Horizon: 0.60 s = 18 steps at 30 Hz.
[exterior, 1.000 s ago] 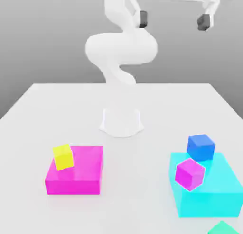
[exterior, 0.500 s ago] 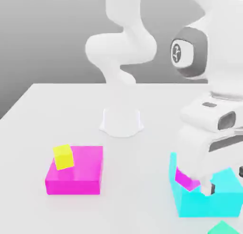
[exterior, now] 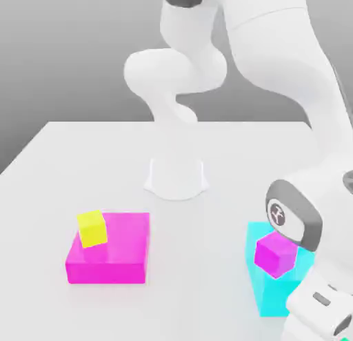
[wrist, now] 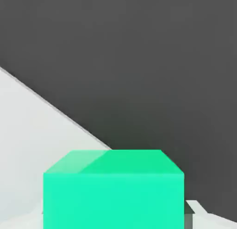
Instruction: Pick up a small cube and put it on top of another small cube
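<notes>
Gripper (wrist: 115,215) clamped on the green-teal cube (wrist: 113,191), smooth, flat-faced, crisp-edged | that cube sits between the fingers in the hand view | magenta-purple cube (exterior: 276,255), glossy-looking, by the cyan block (exterior: 272,295) | yellow cube (exterior: 92,228), tilted, at the flat magenta slab (exterior: 120,246)

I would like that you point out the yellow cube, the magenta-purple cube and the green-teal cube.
Yellow cube (exterior: 92,228): exterior view, on its side faces.
Magenta-purple cube (exterior: 276,255): exterior view, near its middle.
Green-teal cube (wrist: 114,200): hand view, on its broad face.
</notes>
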{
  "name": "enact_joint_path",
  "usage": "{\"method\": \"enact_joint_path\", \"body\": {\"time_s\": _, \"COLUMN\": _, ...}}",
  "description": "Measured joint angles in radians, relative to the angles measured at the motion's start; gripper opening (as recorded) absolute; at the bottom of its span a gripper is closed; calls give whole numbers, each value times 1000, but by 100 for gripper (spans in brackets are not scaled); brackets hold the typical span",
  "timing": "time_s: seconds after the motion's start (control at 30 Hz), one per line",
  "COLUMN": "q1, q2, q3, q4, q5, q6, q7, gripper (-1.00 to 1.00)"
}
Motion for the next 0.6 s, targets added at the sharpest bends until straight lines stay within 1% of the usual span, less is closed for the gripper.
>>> {"method": "enact_joint_path", "body": {"time_s": 0.17, "q1": -18, "q2": -135, "q3": 25, "q4": -32, "q5": 32, "q6": -103, "q7": -26, "gripper": -100}}
{"method": "enact_joint_path", "body": {"time_s": 0.37, "q1": -51, "q2": -351, "q3": 56, "q4": -165, "q5": 60, "q6": -185, "q7": -150, "gripper": -100}}
{"method": "enact_joint_path", "body": {"time_s": 0.6, "q1": -59, "q2": -608, "q3": 63, "q4": -331, "q5": 141, "q6": -271, "q7": -343, "gripper": -100}}
